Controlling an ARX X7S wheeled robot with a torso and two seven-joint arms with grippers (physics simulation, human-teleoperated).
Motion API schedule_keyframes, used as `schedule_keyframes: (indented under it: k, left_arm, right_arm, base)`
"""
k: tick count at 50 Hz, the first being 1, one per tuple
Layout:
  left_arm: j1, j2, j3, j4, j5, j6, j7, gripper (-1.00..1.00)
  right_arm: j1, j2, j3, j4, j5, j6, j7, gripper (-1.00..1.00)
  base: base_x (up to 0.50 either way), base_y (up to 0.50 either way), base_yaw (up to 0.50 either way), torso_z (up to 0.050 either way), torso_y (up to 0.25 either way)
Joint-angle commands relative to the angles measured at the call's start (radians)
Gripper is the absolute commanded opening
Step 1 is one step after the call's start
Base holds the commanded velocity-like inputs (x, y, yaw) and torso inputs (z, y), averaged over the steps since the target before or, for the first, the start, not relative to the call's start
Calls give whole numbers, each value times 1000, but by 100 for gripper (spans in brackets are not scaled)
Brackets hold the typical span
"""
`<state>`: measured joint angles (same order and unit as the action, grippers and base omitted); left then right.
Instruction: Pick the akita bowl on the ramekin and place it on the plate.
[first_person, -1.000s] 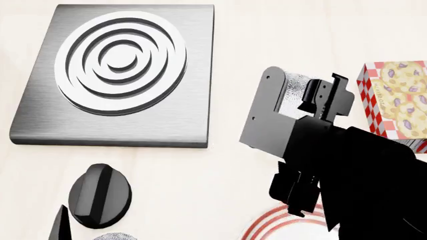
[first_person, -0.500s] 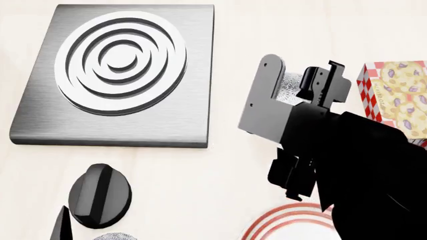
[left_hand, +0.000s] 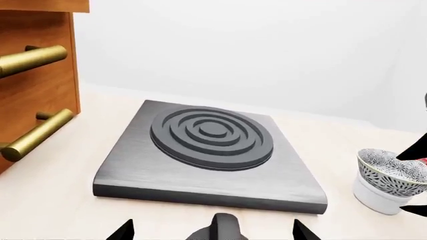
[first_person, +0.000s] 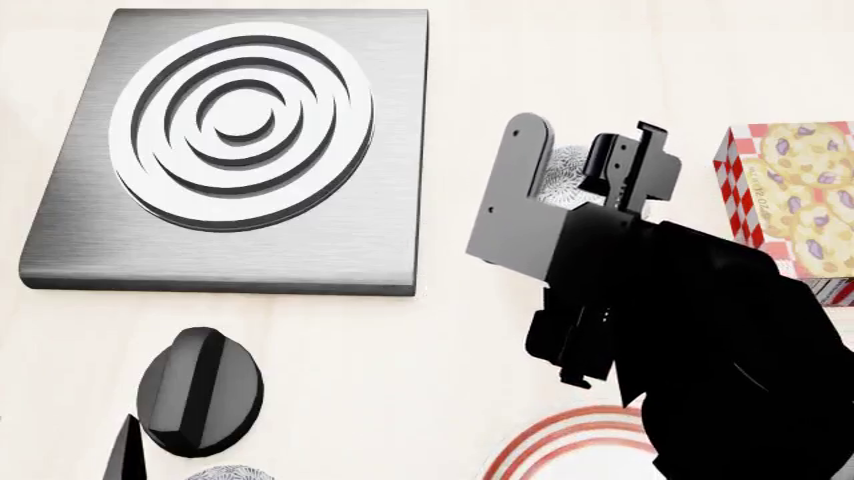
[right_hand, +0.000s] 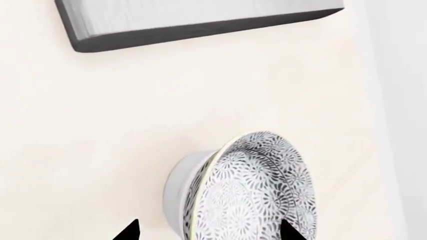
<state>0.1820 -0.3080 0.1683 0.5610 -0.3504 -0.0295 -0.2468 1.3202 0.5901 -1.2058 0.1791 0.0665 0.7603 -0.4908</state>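
The akita bowl (right_hand: 257, 192), white with a fine grey speckled pattern, sits on the plain white ramekin (right_hand: 175, 192). My right gripper (right_hand: 210, 234) is open, its fingertips (right_hand: 130, 231) on either side of one edge of the bowl, not touching. In the head view the right gripper (first_person: 587, 140) covers most of the bowl (first_person: 570, 172) and hides the ramekin. The left wrist view shows the bowl (left_hand: 390, 170) on the ramekin (left_hand: 375, 196) at a distance. Part of the red-ringed plate (first_person: 567, 445) shows near the front edge. My left gripper (left_hand: 212, 235) is open over a dark knob (left_hand: 220, 226).
A grey burner slab (first_person: 240, 150) with raised rings lies at the back left. A cookie box (first_person: 794, 200) stands right of the bowl. A dark knob (first_person: 200, 390) and a second speckled bowl (first_person: 230, 474) are at the front left. A wooden drawer front (left_hand: 33, 75) has brass handles.
My right arm has shifted left and a little farther away in the head view, bringing its fingers to either side of one edge of the bowl. More of the plate's rim shows. The left arm has not moved.
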Motion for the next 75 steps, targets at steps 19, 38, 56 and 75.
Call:
schedule_keyframes:
  k: [19,38,56,75]
  left_arm:
    - [-5,-5,11,-17,-2,8,-9,100]
    - [-9,-9,22,-25,1,7,-16,100]
    - [-11,-14,29,-21,-2,4,-24,100]
    - [-10,-22,29,-12,-10,4,-33,100]
  right_arm:
    - [-37,-17,15,78,15,-45,22,-100]
    - [-25,-2,4,49,-3,-37,22,-100]
    - [36,120,46,-243,-5,77,13,-100]
    - [140,250,-9,-576,37,315,-175,-100]
  base:
    - [0,0,0,0,0]
    - [0,0,0,0,0]
    - [0,0,0,0,0]
    - [0,0,0,0,0]
